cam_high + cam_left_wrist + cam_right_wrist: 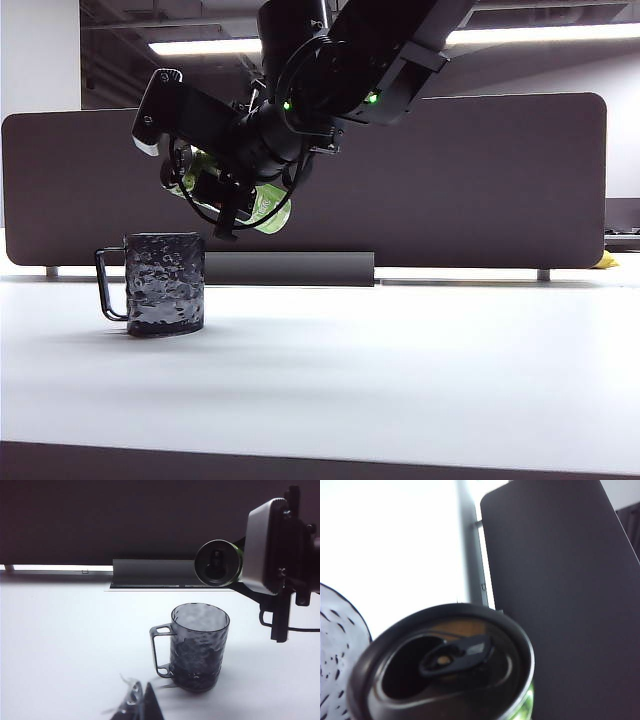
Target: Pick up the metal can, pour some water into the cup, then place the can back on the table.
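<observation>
Above the cup [165, 283] at the exterior view's left, I see my right gripper [225, 200] pinching the metal can [262, 208], tipped nearly level, mouth over the rim, while the left gripper [139, 706] is held above the table, shut on nothing.

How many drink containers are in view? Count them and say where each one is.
2. The metal can is held tilted in the right gripper, above the table. The cup stands upright on the table, below the can. None seems hidden.
</observation>
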Robot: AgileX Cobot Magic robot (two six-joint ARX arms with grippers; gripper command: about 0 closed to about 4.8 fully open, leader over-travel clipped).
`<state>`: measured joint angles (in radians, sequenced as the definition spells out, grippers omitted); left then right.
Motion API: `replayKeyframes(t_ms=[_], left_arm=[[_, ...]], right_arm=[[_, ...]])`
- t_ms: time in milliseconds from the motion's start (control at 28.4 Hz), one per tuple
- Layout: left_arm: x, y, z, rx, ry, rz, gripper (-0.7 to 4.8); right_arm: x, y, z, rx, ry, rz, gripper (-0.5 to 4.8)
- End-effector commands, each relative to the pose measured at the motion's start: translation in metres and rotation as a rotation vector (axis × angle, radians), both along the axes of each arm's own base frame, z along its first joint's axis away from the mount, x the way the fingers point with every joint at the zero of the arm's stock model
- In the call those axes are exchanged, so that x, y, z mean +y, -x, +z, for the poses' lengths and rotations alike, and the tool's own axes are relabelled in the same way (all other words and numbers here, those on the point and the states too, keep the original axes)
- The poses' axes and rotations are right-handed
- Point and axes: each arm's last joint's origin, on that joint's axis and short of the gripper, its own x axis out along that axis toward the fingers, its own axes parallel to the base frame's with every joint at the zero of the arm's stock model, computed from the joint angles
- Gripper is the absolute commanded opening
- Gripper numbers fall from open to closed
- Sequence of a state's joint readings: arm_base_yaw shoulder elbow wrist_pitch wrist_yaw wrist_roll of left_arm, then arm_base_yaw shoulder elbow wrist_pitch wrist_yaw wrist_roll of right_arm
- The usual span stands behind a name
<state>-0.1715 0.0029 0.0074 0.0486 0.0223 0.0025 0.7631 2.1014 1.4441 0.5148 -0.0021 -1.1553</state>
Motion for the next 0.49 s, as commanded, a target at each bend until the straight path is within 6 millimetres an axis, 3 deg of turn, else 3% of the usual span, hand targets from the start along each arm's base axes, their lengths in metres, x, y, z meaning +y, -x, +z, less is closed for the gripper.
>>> replayKeyframes(t_ms=[35,493], left_arm=[[0.0000,0.0001,0.0015,-0.012,0.005,-0.001,-0.05],[0.0000,0.0001,0.0015,-0.012,0.005,-0.001,-0.05]], right_arm=[[0.0016,0.0012,0.0118,-0.016,-0.073,-0.007,1.84],[-0.0004,-0.0004,0.0156,0.134,-0.286,-0.094,1.84]])
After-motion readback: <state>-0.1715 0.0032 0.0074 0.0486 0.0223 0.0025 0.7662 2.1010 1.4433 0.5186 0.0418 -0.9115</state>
